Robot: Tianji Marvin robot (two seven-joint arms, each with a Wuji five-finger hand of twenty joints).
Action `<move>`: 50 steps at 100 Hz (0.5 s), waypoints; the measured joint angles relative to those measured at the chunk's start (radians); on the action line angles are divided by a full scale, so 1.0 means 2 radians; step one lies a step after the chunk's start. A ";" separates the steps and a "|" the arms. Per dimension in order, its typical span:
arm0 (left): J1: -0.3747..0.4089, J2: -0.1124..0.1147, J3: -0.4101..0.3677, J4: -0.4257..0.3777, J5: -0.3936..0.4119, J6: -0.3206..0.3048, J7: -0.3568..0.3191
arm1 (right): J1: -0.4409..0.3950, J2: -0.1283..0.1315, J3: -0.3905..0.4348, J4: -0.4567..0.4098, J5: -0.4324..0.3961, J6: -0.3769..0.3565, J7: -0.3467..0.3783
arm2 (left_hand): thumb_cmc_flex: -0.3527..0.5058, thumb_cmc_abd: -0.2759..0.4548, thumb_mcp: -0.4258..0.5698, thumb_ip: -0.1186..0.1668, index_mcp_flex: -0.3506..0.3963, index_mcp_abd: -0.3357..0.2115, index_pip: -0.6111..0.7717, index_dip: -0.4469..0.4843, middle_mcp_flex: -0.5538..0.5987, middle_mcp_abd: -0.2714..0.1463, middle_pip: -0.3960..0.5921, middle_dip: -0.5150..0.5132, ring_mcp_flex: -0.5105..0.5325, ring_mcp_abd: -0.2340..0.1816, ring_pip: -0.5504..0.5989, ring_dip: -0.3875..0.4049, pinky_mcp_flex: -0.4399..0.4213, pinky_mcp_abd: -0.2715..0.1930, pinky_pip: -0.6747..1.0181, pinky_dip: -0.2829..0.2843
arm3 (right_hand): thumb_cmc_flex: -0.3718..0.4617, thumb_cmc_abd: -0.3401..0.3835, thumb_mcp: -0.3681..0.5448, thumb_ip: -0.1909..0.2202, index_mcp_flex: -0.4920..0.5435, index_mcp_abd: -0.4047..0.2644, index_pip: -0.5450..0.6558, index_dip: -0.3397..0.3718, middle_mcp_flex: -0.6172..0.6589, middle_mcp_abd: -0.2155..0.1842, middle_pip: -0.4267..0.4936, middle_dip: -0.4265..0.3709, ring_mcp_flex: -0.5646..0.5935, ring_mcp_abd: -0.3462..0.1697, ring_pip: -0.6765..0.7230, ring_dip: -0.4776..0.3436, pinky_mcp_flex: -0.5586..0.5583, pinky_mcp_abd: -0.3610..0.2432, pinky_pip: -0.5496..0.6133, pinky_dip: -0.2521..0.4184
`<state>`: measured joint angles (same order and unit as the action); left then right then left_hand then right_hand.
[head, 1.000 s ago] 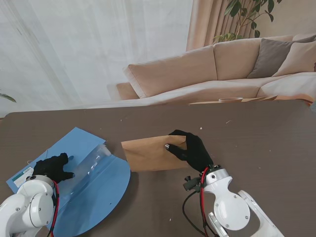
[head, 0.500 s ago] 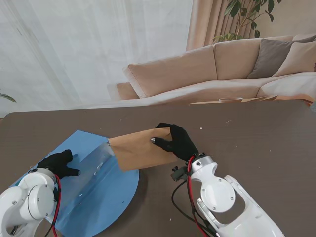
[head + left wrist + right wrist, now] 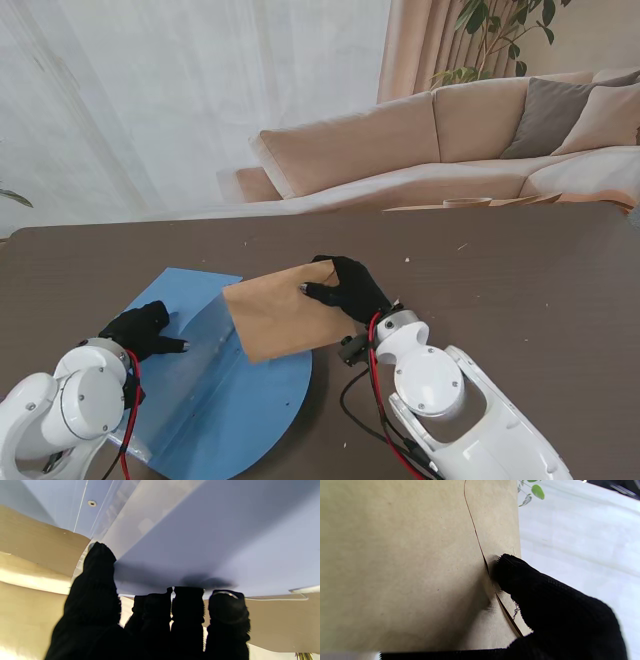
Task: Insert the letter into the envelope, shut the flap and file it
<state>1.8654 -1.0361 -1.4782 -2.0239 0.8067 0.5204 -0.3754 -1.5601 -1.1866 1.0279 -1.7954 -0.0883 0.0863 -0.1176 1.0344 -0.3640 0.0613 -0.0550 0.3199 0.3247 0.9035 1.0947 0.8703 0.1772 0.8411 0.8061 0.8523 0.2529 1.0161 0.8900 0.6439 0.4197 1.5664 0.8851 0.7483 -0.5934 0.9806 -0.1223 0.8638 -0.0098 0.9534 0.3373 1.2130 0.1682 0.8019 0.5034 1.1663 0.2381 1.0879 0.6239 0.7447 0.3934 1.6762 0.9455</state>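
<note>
A brown paper envelope hangs tilted above the table, its left part over the blue file folder. My right hand is shut on the envelope's right end, thumb on top; the right wrist view shows the thumb pressing beside the closed flap seam of the envelope. The folder lies open, a clear inner pocket running down its middle. My left hand grips the folder's left leaf; in the left wrist view its fingers hold that blue sheet lifted. The letter is hidden.
The dark brown table stretches to the right and far side, dotted with small light specks. A beige sofa and white curtain stand behind the table's far edge.
My right hand has carried the envelope leftward and over the folder. The folder has slid to the right and turned, with my left hand moving right along with it.
</note>
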 measured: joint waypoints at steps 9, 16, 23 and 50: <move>0.000 -0.001 0.007 -0.001 -0.029 0.008 0.026 | 0.004 -0.001 0.000 -0.007 0.036 0.037 0.008 | 0.000 0.000 -0.001 0.000 0.000 0.000 0.000 0.000 0.000 0.000 0.000 -0.001 0.001 0.003 0.001 0.000 0.000 0.004 0.000 -0.004 | 0.000 -0.008 0.006 0.000 0.000 0.005 0.001 -0.005 0.000 0.000 0.001 0.000 0.006 0.000 0.001 0.000 0.011 0.004 0.001 -0.001; 0.001 -0.004 0.011 -0.002 -0.043 0.011 0.042 | 0.009 -0.003 0.000 -0.010 0.053 0.061 0.013 | 0.000 0.000 -0.001 0.000 -0.004 0.000 0.004 0.000 0.000 0.000 0.000 -0.001 0.002 0.006 0.001 0.000 0.000 0.005 0.000 -0.007 | 0.000 -0.014 0.012 0.000 0.006 0.014 0.004 -0.007 0.006 0.000 0.003 -0.002 0.013 0.000 0.004 -0.001 0.022 0.005 0.005 -0.008; 0.001 -0.007 0.014 -0.002 -0.057 0.013 0.054 | 0.014 -0.005 -0.001 -0.010 0.053 0.076 0.015 | 0.001 0.000 -0.001 0.000 -0.006 0.002 0.006 0.000 0.000 0.000 0.000 -0.004 0.002 0.009 0.001 0.000 0.000 0.012 0.000 -0.007 | 0.000 -0.015 0.018 0.000 0.006 0.017 0.005 -0.011 0.006 0.001 0.002 -0.005 0.024 0.000 0.005 -0.001 0.030 0.005 0.006 -0.013; -0.004 -0.018 0.029 -0.002 -0.093 0.025 0.093 | 0.032 -0.005 -0.011 0.006 0.048 0.108 0.041 | 0.007 0.005 -0.011 -0.001 -0.015 0.009 0.012 -0.001 0.000 0.003 0.000 -0.007 0.002 0.014 0.001 -0.005 -0.004 0.024 0.004 -0.007 | 0.000 -0.023 0.029 0.000 0.006 0.028 0.011 -0.012 0.021 0.001 0.002 -0.010 0.042 0.000 0.005 -0.001 0.048 0.011 0.006 -0.024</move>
<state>1.8583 -1.0727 -1.4202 -2.0286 0.6210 0.5703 -0.1887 -1.4964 -1.1971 1.0054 -1.7836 0.0069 0.3020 -0.0351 1.0481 -0.3534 0.0389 -0.0568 0.2908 0.3430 0.9283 1.0925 0.8704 0.1833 0.8411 0.7912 0.8565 0.2812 1.0176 0.8798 0.6359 0.4677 1.5744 0.8704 0.7483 -0.6397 1.0395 -0.1223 0.8755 0.0462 0.9761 0.3125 1.2555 0.1692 0.8060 0.4840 1.2508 0.2381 1.0986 0.6211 0.8404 0.4146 1.6881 0.8973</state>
